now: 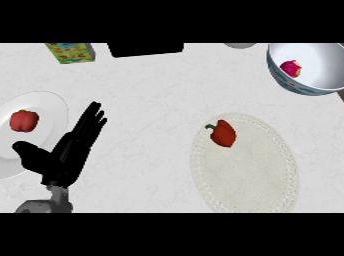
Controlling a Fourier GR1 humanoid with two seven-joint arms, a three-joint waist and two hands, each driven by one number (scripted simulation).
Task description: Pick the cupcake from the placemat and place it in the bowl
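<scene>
The white marbled counter fills the head view, with a dark box at its far edge. On its right half lies the pale oval placemat, which carries a red bell pepper near its upper left rim. At the left edge sits a white plate holding a second red pepper. In the far right corner stands the white bowl with a patterned outer wall, and the pink cupcake rests inside it, against the left inner wall. The left hand rises from the lower edge just beside the plate, its fingers straight and spread, pointing away toward the far side, its thumb stuck out over the plate's rim, holding nothing. A small green patterned carton stands at the far left. The right hand does not show.
</scene>
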